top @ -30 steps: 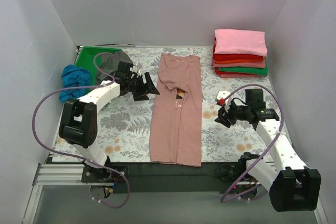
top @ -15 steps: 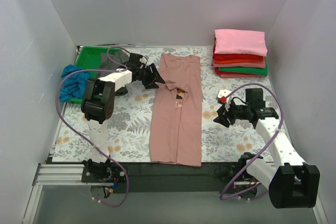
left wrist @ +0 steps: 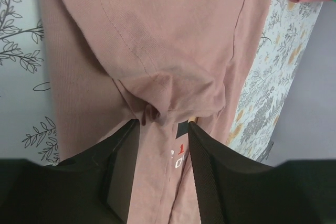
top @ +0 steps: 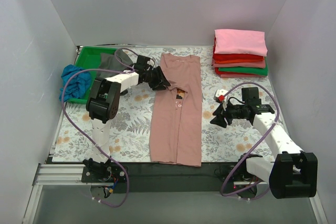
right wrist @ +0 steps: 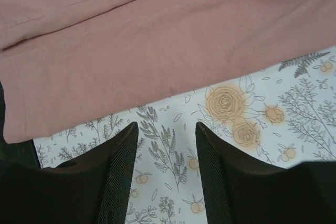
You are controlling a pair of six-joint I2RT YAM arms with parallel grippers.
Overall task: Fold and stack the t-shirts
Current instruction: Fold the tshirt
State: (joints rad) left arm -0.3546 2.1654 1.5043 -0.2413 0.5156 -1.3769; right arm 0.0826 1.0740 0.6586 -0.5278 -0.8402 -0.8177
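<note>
From the overhead camera I see the dusty-pink t-shirt point(top: 176, 119) lying as a long, narrow strip down the middle of the floral tabletop point(top: 126, 124), collar end toward the far wall. My left tool point(top: 160, 81) sits at the shirt's left edge, at the bunched sleeve. My right tool point(top: 216, 119) is low over the tabletop just off the shirt's right edge, about halfway down its length. A stack of folded t-shirts point(top: 240, 53) stands in the far right corner, pink on top with red and green below. The green tray point(top: 90, 56) is in the far left corner with a grey t-shirt point(top: 111, 60) in it. A crumpled blue t-shirt point(top: 76, 81) lies at the tray's left side.

On the left wrist camera, the left tool point(left wrist: 163, 127) has its fingers point(left wrist: 123, 174) apart, either side of a puckered fold of the dusty-pink t-shirt point(left wrist: 157, 24). Cloth lies across the gap between them, and I cannot see them pinching it. Part of the chest graphic point(left wrist: 179, 156) shows between the fingers.

On the right wrist camera, the right tool point(right wrist: 166, 129) is spread apart with only the flowered tabletop point(right wrist: 252, 129) between its fingers point(right wrist: 118, 177). The edge of the dusty-pink t-shirt point(right wrist: 131, 40) lies just beyond the tips, not touched.
</note>
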